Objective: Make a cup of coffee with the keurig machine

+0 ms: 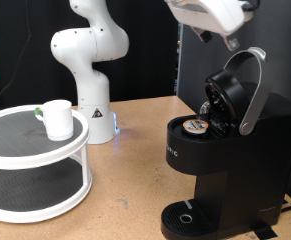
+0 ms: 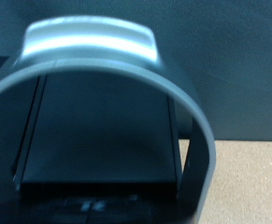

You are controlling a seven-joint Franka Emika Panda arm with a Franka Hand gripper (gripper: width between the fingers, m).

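Black keurig machine (image 1: 220,150) at the exterior view's right, standing on a wooden tabletop (image 1: 125,170). Silver-grey rimmed lid (image 1: 240,90) hinged up and open, tilted back. Small pod (image 1: 195,126) with a tan top sitting in the brew chamber, exposed beneath the raised lid. Round drip base (image 1: 190,218) at the machine's foot, with nothing on it.

White gripper (image 1: 225,25) above the machine, just over the top edge of the raised lid; only its underside in view, fingers spread wide open. Nothing visibly held. Wrist view filled by the blurred silver arch of the lid handle (image 2: 89,42) with the dark machine body below and a strip of tabletop beyond.

White cup (image 1: 57,118) well apart from the machine, toward the exterior view's left, upright on the upper shelf of a round two-tier white stand (image 1: 35,195). Greenish handle pointing away from the machine. Between stand and machine, the gripper's own white robot arm base (image 1: 90,70) with a small blue light low on its side.

Likely risks from here: lid still up, so no brewing possible until pressed fully shut; a glancing push on the curved handle could slip off. Cup not under the spout, so any brew now would spill onto the drip base.
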